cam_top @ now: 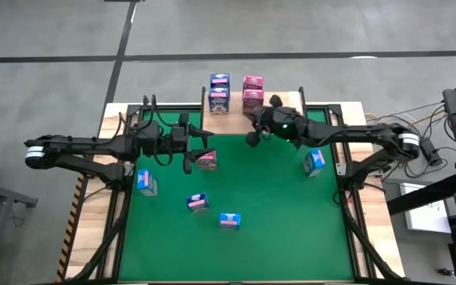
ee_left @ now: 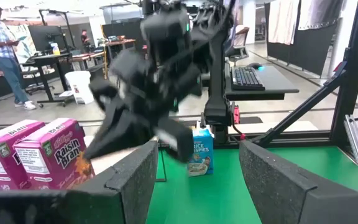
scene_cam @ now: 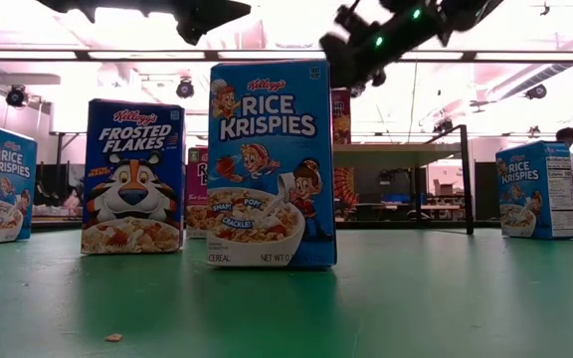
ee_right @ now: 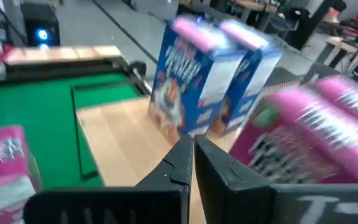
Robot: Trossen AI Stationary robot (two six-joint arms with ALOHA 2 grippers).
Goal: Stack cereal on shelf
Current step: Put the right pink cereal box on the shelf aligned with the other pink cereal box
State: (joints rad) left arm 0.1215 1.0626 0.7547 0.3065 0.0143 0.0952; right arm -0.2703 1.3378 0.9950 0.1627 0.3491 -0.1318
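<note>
The shelf (cam_top: 236, 119) is a light-wood board at the table's far edge. Two dark blue cereal boxes (cam_top: 218, 92) and two pink ones (cam_top: 252, 91) stand on it, and they also show in the right wrist view as blue boxes (ee_right: 191, 81) and a pink box (ee_right: 316, 137). My right gripper (cam_top: 252, 136) (ee_right: 193, 149) is shut and empty, hovering just in front of the shelf. My left gripper (cam_top: 199, 150) (ee_left: 197, 168) is open and empty. It is raised above the table beside a pink box (cam_top: 207, 160) that stands on the green.
More boxes stand on the green table: light blue ones (cam_top: 146, 182) (cam_top: 229, 221) (cam_top: 315, 161) and a dark blue one (cam_top: 198, 202). The low view shows Rice Krispies (scene_cam: 272, 164) and Frosted Flakes (scene_cam: 134, 177) up close. A person (ee_left: 2, 56) stands in the room beyond.
</note>
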